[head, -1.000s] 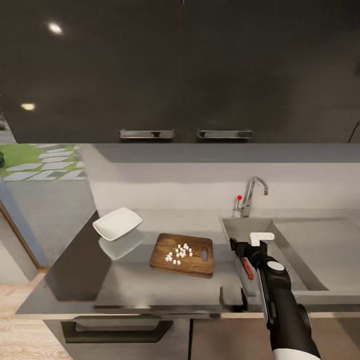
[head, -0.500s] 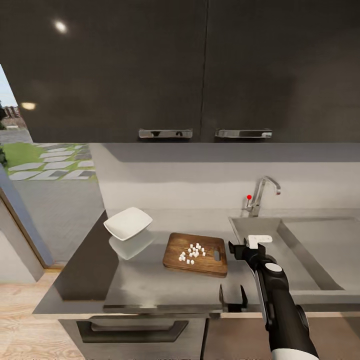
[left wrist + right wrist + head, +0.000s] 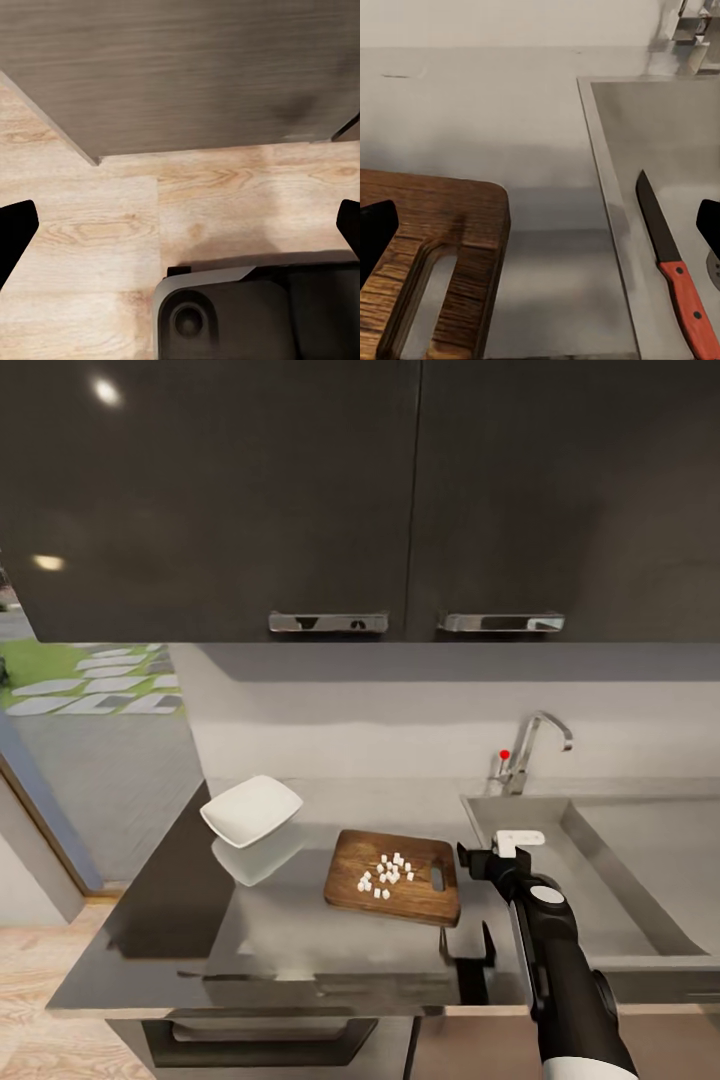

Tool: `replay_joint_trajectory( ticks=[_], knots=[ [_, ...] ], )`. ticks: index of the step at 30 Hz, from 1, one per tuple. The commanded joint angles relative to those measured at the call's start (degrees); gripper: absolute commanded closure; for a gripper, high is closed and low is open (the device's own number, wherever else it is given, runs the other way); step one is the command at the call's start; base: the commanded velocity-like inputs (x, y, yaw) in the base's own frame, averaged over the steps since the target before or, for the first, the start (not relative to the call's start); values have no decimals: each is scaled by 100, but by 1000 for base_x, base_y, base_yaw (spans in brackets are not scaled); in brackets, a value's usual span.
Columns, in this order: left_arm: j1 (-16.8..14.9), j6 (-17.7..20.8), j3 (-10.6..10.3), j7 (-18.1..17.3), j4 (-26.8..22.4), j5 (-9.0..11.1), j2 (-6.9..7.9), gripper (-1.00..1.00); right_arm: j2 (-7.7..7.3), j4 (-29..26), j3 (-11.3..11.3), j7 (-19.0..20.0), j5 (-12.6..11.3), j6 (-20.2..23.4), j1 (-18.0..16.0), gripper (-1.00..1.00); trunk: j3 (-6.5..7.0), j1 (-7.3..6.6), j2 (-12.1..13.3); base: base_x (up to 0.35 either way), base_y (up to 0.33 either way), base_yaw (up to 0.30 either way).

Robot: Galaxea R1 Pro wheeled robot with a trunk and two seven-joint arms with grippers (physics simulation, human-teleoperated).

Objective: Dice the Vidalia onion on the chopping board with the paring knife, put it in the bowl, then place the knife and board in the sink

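Note:
The dark brown chopping board (image 3: 392,877) lies on the grey countertop (image 3: 290,925) with several white diced onion pieces (image 3: 388,873) on it. The white bowl (image 3: 251,810) stands to its left, with nothing in it. My right gripper (image 3: 492,857) hovers at the gap between the board's handle-slot end (image 3: 435,255) and the sink (image 3: 600,880). It is open (image 3: 540,225), with nothing between its fingers. The red-handled paring knife (image 3: 671,262) lies inside the sink (image 3: 660,127). My left gripper (image 3: 180,229) is open, low over the wooden floor.
Dark upper cabinets with chrome handles (image 3: 328,622) hang above the worktop. The chrome tap (image 3: 530,750) with a red knob stands behind the sink. A dark drawer with a bar handle (image 3: 260,1040) sits under the counter edge. The robot's base (image 3: 255,311) is below the left gripper.
The whole head picture has shifted as the camera moved left along the counter and closer. The knife's red handle beside my right arm no longer shows there. Board, onion and bowl have not moved.

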Motion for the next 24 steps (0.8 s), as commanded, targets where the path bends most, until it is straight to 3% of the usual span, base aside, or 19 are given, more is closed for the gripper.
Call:
replay_joint_trajectory(
  ticks=[1,11,17,24],
  knots=[
    [0,-9,-20,28,-5,5,7,-100,7,-10,-16,54,60,20,-6,-100,-21,5,-13,80,0,0],
    [0,-16,-20,28,-5,6,6,-100,7,67,-16,61,59,20,-3,-100,-111,5,-13,40,0,0],
    [0,-18,-20,28,-5,7,7,-100,7,69,-16,63,60,20,-6,-100,-165,5,-13,-201,0,0],
    [1,-14,-20,28,-5,4,5,-100,7,76,-16,63,60,25,-3,-100,-229,5,-13,-24,0,0]
  ],
)
